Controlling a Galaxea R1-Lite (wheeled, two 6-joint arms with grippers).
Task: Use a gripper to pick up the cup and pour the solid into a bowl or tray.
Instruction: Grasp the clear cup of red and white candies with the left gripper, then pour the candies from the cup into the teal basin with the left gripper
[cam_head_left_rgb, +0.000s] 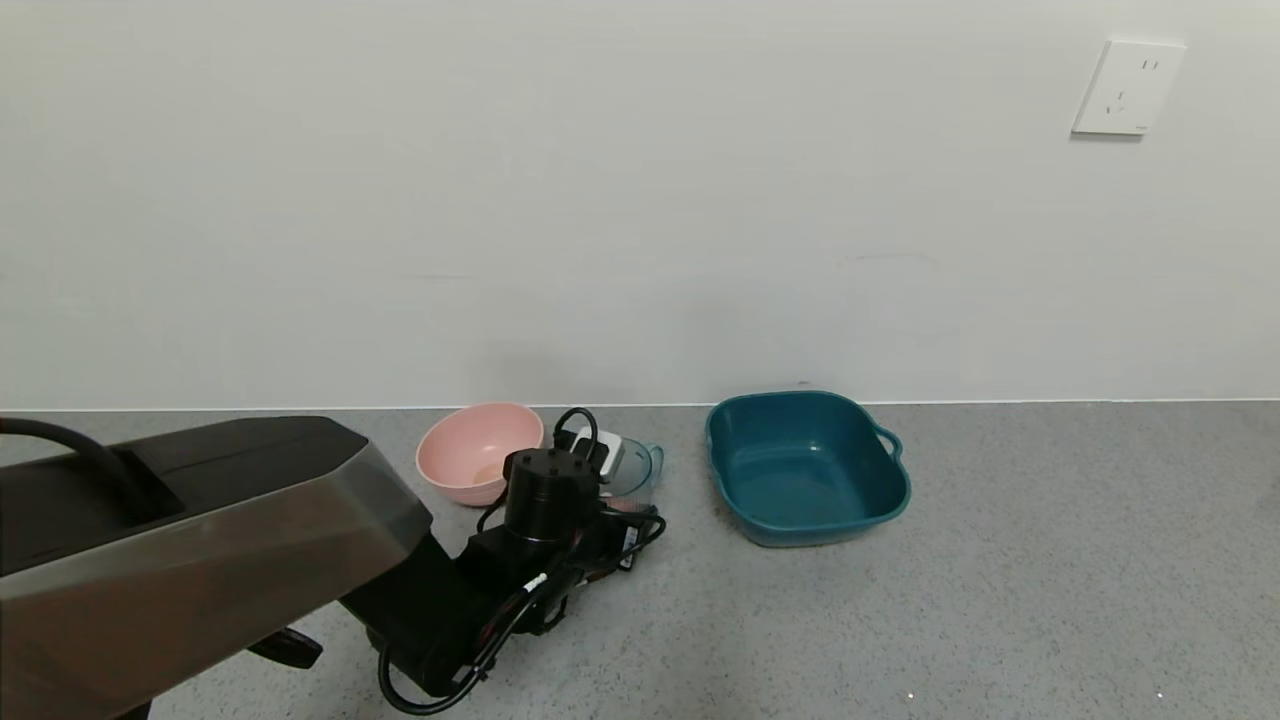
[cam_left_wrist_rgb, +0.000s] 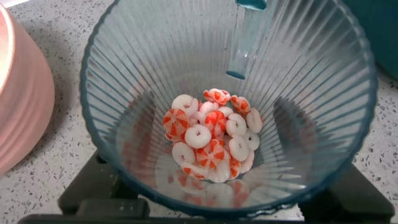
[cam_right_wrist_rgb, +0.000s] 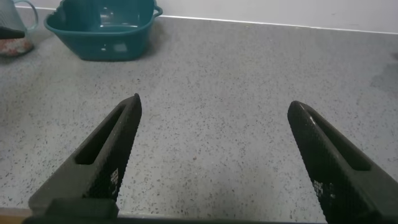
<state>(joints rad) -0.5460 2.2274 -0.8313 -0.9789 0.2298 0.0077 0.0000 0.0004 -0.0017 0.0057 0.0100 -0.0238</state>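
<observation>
The ribbed translucent blue-grey cup (cam_head_left_rgb: 637, 470) stands on the grey counter between the pink bowl and the teal tray (cam_head_left_rgb: 805, 465). My left gripper (cam_head_left_rgb: 622, 503) reaches it from the front. In the left wrist view the cup (cam_left_wrist_rgb: 323, 93) fills the picture, with the orange-and-white solid (cam_left_wrist_rgb: 211, 140) heaped at its bottom. The left gripper (cam_left_wrist_rgb: 208, 127) has one black finger on each side of the cup, pressed against its wall. My right gripper (cam_right_wrist_rgb: 214, 106) is open and empty over bare counter. It is out of the head view.
A round pink bowl (cam_head_left_rgb: 478, 450) stands just left of the cup, close to the left wrist. The wall runs right behind the vessels. The tray (cam_right_wrist_rgb: 102, 31) also shows far off in the right wrist view.
</observation>
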